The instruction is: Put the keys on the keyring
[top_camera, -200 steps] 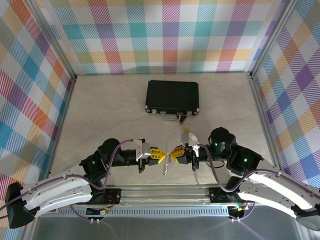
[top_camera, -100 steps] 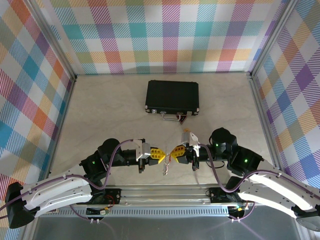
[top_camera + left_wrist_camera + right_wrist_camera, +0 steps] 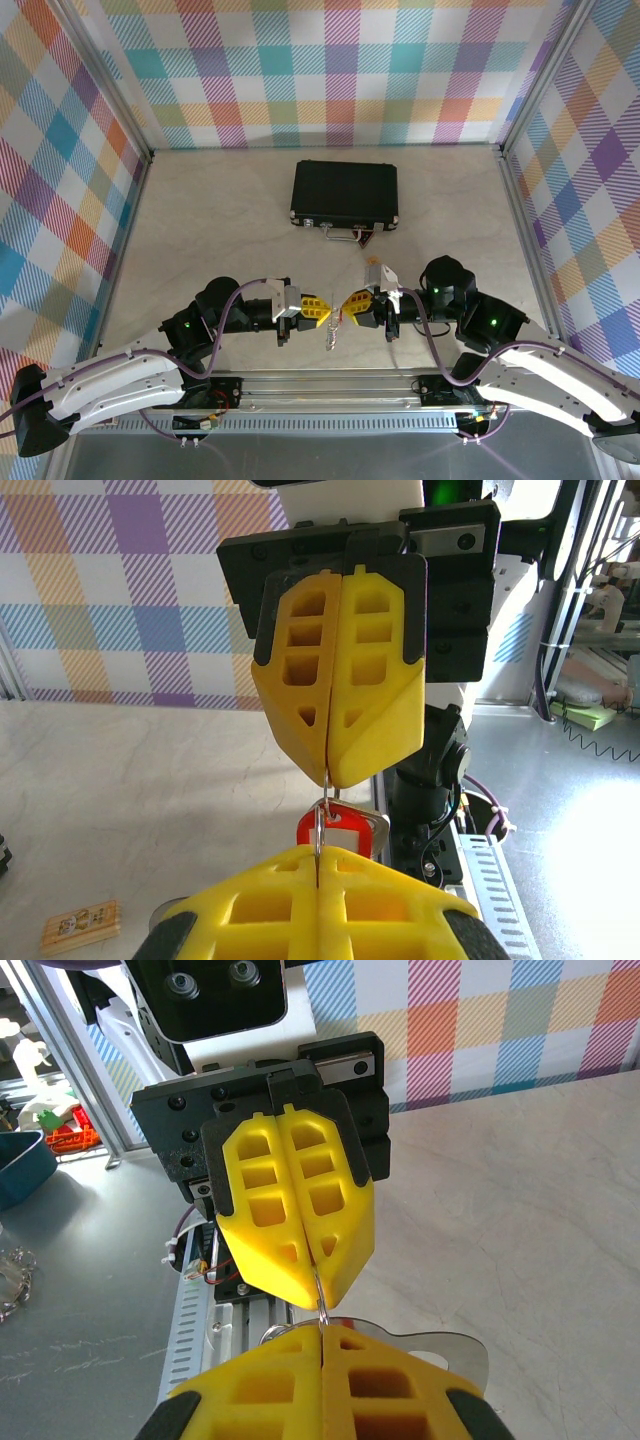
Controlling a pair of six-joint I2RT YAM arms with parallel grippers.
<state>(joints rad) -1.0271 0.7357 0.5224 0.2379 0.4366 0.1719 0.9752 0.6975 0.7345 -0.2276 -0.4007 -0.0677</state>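
Down at the near edge of the worktop (image 3: 220, 230), the two arms reach in towards each other, and the left gripper (image 3: 318, 310) and right gripper (image 3: 352, 304) meet nearly tip to tip, held above the surface. Left jaws: pressed together, no gap between the yellow fingers (image 3: 260, 910). Right jaws: the same, fingers (image 3: 400, 1390) tight against each other. A thin metal wire (image 3: 319, 825) runs straight from one pair of tips into the other, so both pairs are pinching it. Whether that wire belongs to the key or to the ring is hard to make out.

Just past the left fingertips sit the keys (image 3: 340, 830), the red head half hidden behind the yellow plastic and its blade out of sight. From the right wrist, the keyring (image 3: 440, 1345) shows as a flat silver curve just beyond the fingertips, its lower part cut off by them. From above, a small silver bundle (image 3: 334, 332) dangles between the tips, too small to sort out.

Off to the side on the worktop lies a small yellow-orange tag (image 3: 80, 927), its print too tiny to read.

Farther back sits the black case (image 3: 345, 193), lid down, its metal handle (image 3: 345, 232) facing the arms. Behind it stand the plaid walls (image 3: 330, 70).
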